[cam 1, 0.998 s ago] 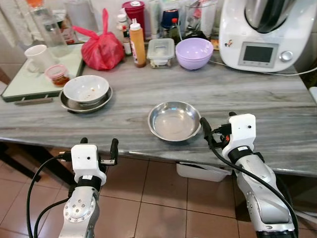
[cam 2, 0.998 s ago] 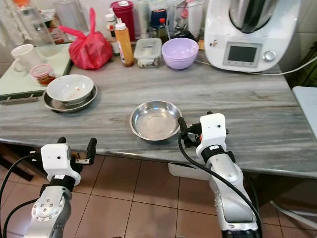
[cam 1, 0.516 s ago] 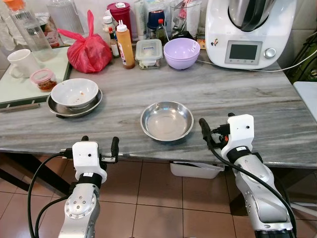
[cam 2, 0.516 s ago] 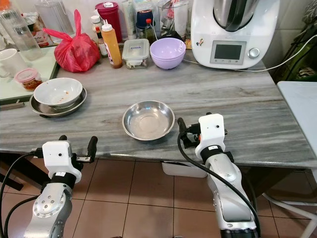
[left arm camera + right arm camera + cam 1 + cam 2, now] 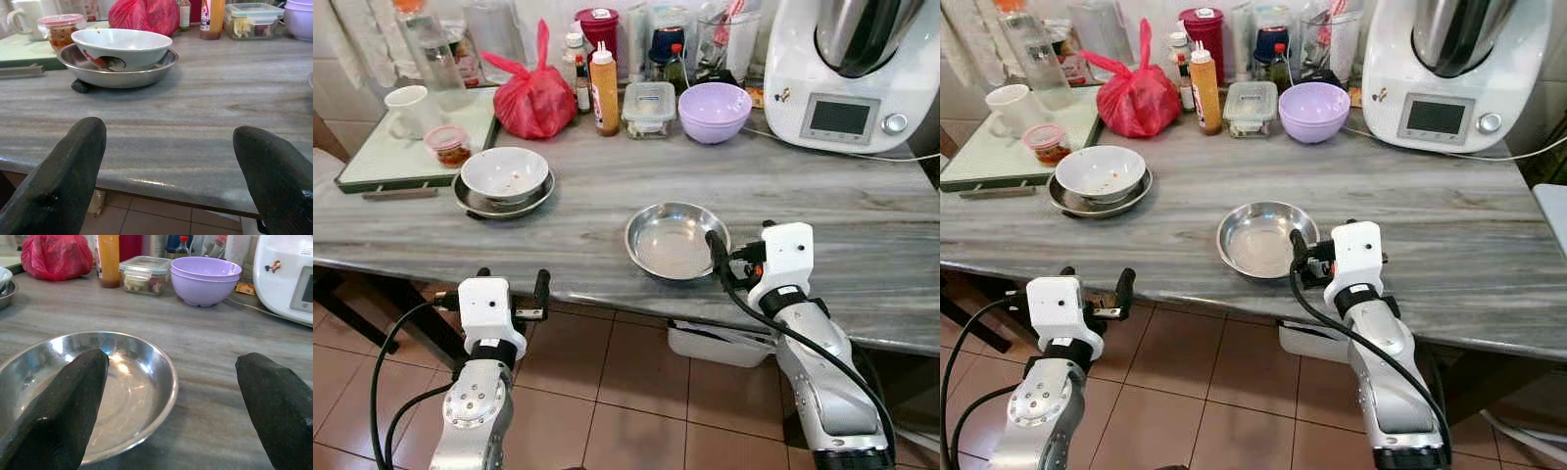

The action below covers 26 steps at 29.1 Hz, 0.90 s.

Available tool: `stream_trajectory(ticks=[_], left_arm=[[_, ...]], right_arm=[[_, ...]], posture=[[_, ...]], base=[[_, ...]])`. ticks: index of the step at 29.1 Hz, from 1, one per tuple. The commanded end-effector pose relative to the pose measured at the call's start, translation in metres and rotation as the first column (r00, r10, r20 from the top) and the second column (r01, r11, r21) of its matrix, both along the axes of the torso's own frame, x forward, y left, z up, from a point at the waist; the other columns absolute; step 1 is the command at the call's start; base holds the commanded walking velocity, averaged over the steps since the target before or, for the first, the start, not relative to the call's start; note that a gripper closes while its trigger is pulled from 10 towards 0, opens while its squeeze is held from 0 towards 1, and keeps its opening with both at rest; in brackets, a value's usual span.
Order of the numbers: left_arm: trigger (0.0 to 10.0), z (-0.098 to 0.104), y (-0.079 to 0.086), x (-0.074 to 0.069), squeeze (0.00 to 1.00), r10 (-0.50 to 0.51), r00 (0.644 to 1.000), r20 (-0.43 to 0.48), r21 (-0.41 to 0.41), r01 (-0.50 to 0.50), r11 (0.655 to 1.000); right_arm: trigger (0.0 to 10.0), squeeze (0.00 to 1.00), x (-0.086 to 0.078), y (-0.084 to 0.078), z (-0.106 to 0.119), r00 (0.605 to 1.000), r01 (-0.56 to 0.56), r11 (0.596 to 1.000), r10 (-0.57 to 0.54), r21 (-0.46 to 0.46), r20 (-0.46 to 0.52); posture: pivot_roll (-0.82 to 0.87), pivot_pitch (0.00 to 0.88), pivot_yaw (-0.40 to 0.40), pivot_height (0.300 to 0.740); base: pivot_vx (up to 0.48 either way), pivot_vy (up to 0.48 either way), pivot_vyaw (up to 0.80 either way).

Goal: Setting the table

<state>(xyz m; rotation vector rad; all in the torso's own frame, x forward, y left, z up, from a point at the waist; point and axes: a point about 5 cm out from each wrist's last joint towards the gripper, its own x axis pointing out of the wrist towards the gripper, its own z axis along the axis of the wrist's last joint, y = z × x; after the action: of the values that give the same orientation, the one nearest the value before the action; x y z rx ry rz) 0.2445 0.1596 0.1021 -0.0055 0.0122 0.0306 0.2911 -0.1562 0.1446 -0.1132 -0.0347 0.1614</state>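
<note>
A shallow steel bowl [image 5: 671, 243] lies empty near the table's front edge. My right gripper [image 5: 740, 245] is open at its right side. One finger [image 5: 58, 411] reaches over the bowl's [image 5: 122, 377] rim while the other stays over bare tabletop, so the rim passes between them. My left gripper [image 5: 512, 286] hangs open just above the front edge of the grey table [image 5: 558, 245], nothing between its fingers [image 5: 58, 181]. A white rooster bowl [image 5: 120, 45] stands on a steel plate [image 5: 470, 201] at the left.
Along the back stand a red bag [image 5: 536, 98], an orange sauce bottle [image 5: 604, 88], a lidded container [image 5: 649, 106], stacked purple bowls [image 5: 715, 110] and a white kitchen machine [image 5: 852, 69]. A green tray [image 5: 386, 162] holds a mug [image 5: 409, 110] and jar [image 5: 448, 145]. A white bin [image 5: 715, 345] sits under the table.
The head view has shifted slightly. My right gripper has closed in on the steel bowl, its inner finger now over the rim. The left gripper keeps its place above the edge.
</note>
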Motion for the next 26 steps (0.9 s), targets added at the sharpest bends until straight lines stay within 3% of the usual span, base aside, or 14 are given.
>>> stream_trajectory(ticks=[1,15,26], left_arm=[[10.0,-0.0010,-0.0010,0.0014,0.00,-0.005,1.000,-0.012,0.001,0.005,1.000],[10.0,0.0000,-0.0021,0.0036,0.00,-0.013,1.000,-0.018,0.001,0.013,1.000],[10.0,-0.0002,-0.0016,0.0040,0.00,-0.017,1.000,-0.025,0.003,0.017,1.000]], right_arm=[[10.0,0.00,-0.0008,-0.0026,-0.0038,1.000,0.008,1.000,-0.008,0.006,-0.016],[10.0,0.00,0.0016,-0.0058,-0.0049,0.999,0.033,0.999,-0.032,0.016,-0.026],[10.0,0.00,0.0025,-0.0052,-0.0055,0.999,0.036,0.999,-0.035,0.024,-0.029]], posture=[[-0.08,0.062,0.074,0.740],[-0.09,0.062,0.078,0.740],[-0.09,0.063,0.080,0.740]], base=[[0.000,0.000,0.00],[0.000,0.000,0.00],[-0.254,0.000,0.00]])
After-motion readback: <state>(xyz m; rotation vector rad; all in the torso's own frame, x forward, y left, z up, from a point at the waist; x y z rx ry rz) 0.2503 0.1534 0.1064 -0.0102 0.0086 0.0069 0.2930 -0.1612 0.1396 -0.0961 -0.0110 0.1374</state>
